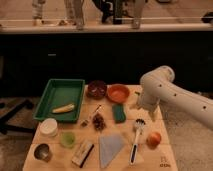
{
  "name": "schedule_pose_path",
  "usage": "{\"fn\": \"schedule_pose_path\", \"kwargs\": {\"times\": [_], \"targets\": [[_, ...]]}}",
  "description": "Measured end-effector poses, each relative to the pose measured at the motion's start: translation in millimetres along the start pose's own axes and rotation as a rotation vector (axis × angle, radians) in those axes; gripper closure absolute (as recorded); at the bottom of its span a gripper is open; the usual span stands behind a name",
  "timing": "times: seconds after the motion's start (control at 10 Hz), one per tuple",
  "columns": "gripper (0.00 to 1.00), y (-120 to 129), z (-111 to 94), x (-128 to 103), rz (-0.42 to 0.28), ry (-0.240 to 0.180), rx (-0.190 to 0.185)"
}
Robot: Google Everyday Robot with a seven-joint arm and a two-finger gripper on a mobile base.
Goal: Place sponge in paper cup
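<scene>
Beside the sponge [119, 112] hangs the hand [149, 114], open; the tabletop mark [164, 162] is illegible.

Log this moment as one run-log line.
stage: pre-grasp | end effector: over table right side, beside sponge, apart | sponge: flat on table, untouched | paper cup: table front-left, no sponge inside

- The small flat rectangular sponge [119, 112] is dark green-teal.
- The short, wide paper cup [48, 127] is plain white.
- The gripper [146, 109], over the right side of the pale wooden worktop [167, 150], is off-white.
- The rectangular plastic tray [60, 86] is green.
- The round bowl [118, 92] is orange.
</scene>
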Motion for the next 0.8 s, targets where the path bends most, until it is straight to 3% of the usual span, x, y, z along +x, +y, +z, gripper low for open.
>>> {"fn": "schedule_pose_path", "kwargs": {"times": [0.5, 0.8], "targets": [[0.20, -25, 26, 9, -0.261, 0.017, -0.050], [0.20, -59, 38, 8, -0.389, 0.010, -0.075]]}}
